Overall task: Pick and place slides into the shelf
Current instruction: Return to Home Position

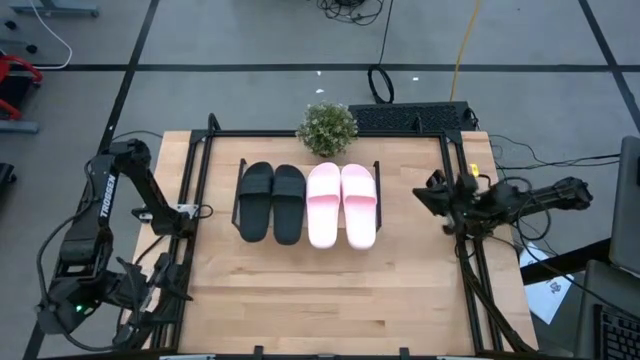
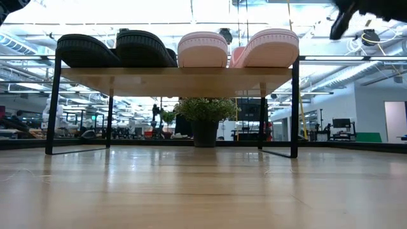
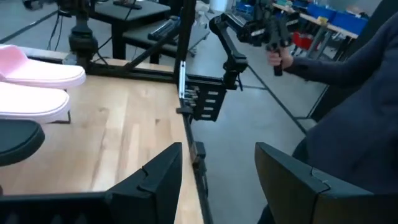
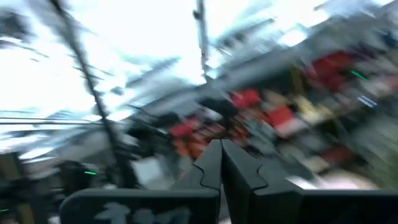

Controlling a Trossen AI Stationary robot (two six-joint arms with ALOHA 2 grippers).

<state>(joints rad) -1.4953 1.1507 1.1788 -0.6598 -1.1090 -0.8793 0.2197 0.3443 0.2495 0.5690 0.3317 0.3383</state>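
Low view: bkgd is a big lab hall, strip lights overhead, benches far off. Foreground is the table [image 2: 203,191], pale wood w/ visible grain. On it stands the shelf [image 2: 172,77]: light wood board on thin black metal legs. All four slides sit on top in one row, black slides [image 2: 111,49] at one end and pink slides [image 2: 238,49] at the other. Pairs are kept together, close side by side, filling the board's width. They look like moulded foam, matte, w/ rounded ends and fine ribbing round the sole rims. The outermost pink one looks a bit tipped; can't tell if it sits flat. A potted plant [image 2: 205,121] stands behind, seen btwn the legs. The right gripper [image 2: 341,24] hangs high off the pink end, clear of everything.

High view: same row, straps wide & smooth. The task looks done, prob why both arms are off the shelf. The left gripper [image 1: 188,212] is at the table's left edge, the right gripper near the right edge.

Left wrist view: fingers [image 3: 155,180] spread apart w/ nothing btwn them, so released & empty. The slides lie across the table; a person in dark clothing [image 3: 354,112] is beyond the edge.

Right wrist view: fingers [image 4: 208,168] pressed together, clenched on nothing; only room ahead.
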